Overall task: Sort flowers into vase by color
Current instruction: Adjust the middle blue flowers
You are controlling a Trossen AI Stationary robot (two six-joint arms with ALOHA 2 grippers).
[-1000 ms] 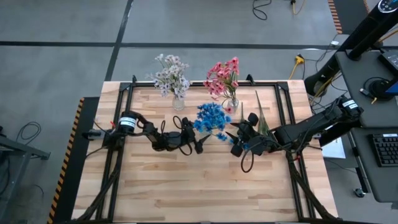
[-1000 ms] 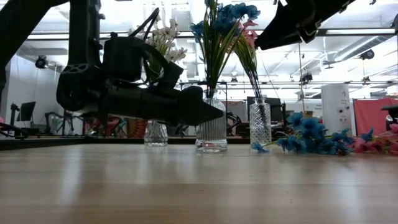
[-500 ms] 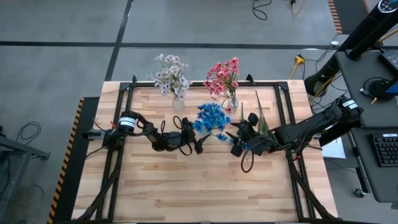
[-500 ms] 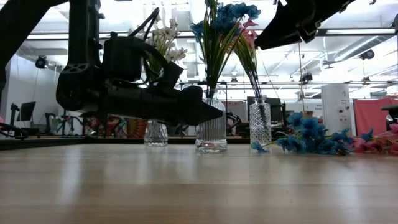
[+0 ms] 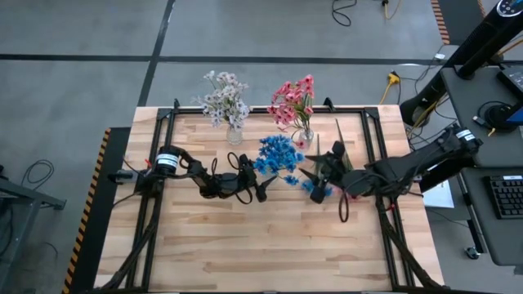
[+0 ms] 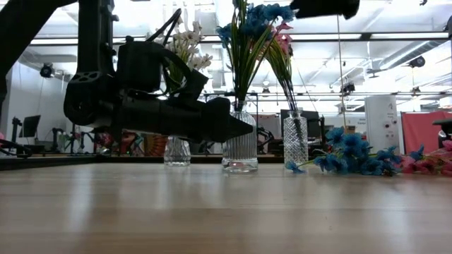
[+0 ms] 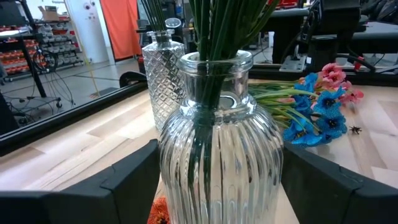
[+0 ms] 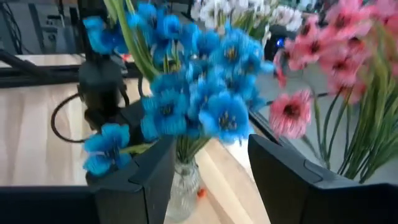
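Blue flowers [image 5: 278, 153] stand in a ribbed glass vase [image 7: 221, 155] at the table's middle. My left gripper [image 7: 221, 180] lies low and level at that vase, one finger on either side of it. My right gripper [image 5: 315, 181] hangs open high above the table, just right of the blue blossoms [image 8: 205, 93], with nothing between its fingers. Pink flowers [image 5: 292, 102] fill a cut-glass vase [image 6: 295, 141] and white flowers [image 5: 225, 102] a third vase [image 6: 176, 152], both farther back. Loose blue sprays [image 6: 353, 156] and pink sprays [image 6: 431, 166] lie flat on the table under the right arm. My left gripper holds the ribbed vase by its wide body [image 7: 171, 174], one finger [image 7: 124, 183] against each side. The fingers come in level from the table's left. The vase stands upright on the table with the stems in it.
Black frame rails [image 5: 372, 155] run along the table's left and right sides and its far edge. The near half of the wooden table [image 5: 261, 253] is bare board. Desks and gear stand beyond the right edge.
My right gripper has risen, still open, and drawn back a little toward the table's right edge; in the low view it has climbed to the top of the picture. The vases and flowers have kept their places.
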